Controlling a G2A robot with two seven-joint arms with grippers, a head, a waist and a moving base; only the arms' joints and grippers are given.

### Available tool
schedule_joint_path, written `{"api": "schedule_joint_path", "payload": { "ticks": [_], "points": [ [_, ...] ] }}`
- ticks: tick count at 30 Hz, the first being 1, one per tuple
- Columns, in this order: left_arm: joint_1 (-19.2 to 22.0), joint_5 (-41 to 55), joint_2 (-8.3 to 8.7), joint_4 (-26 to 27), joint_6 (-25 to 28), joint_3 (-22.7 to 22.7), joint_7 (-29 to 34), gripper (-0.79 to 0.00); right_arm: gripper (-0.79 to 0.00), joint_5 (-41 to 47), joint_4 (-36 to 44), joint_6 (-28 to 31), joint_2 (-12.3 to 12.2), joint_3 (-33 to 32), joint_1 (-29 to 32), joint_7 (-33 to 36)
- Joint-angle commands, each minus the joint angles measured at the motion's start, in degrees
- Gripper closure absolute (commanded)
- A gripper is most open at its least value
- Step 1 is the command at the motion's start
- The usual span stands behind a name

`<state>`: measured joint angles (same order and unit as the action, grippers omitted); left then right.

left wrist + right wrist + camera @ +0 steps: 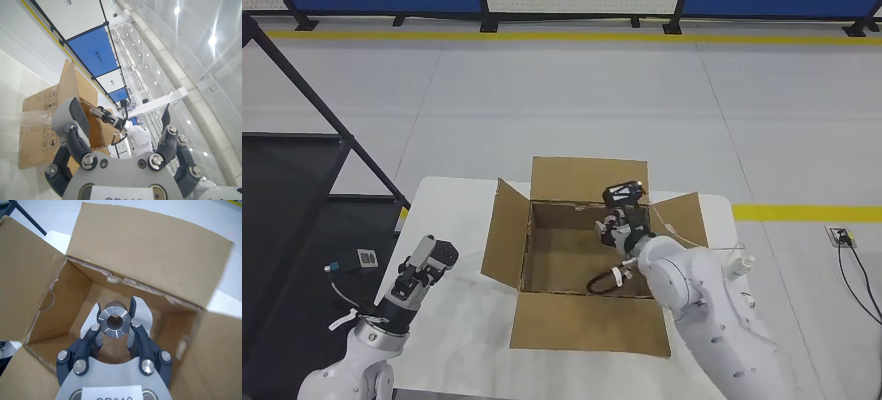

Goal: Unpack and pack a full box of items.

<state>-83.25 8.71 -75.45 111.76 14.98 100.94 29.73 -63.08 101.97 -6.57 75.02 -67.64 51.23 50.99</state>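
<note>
The right gripper [115, 310] clamps its fingers on a hollow metal cylinder [124, 328], axis running along them, with the open box [66, 294] beyond their tips; the left gripper [121, 106], fingers apart, is farther off.

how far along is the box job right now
Done: the box stands open, flaps out, its visible floor bare. In hand: the right gripper holds a metal cylinder over the box's inside. To do: going in or coming out, I cannot tell; the left gripper is open beside the box.

Pale grey floor [542, 90] crossed by yellow lines [542, 36]; blue and white panels [90, 51] stand beneath bright ceiling lights [212, 40].
</note>
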Motion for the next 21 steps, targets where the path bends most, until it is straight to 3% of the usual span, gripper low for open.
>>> {"api": "schedule_joint_path", "payload": {
  "ticks": [1,5,9,14,21],
  "points": [
    [0.00,0.00,0.00,0.00,0.00,0.00,0.00,-0.785,0.000,-0.76,17.46,1.08,-0.93,-6.52,9.17,0.60],
    [0.00,0.00,0.00,0.00,0.00,0.00,0.00,-0.785,0.000,-0.88,26.36,0.77,-1.83,-14.86,18.97,-0.51],
    [0.00,0.00,0.00,0.00,0.00,0.00,0.00,-0.785,0.000,0.76,29.78,-0.35,-2.25,-21.93,26.19,-0.33],
    [0.00,0.00,0.00,0.00,0.00,0.00,0.00,-0.785,0.000,2.59,29.37,-0.80,-2.69,-28.41,32.94,4.46],
    [0.00,0.00,0.00,0.00,0.00,0.00,0.00,-0.785,0.000,7.89,25.63,-3.30,-2.76,-34.18,38.64,5.54]
  ]
}}
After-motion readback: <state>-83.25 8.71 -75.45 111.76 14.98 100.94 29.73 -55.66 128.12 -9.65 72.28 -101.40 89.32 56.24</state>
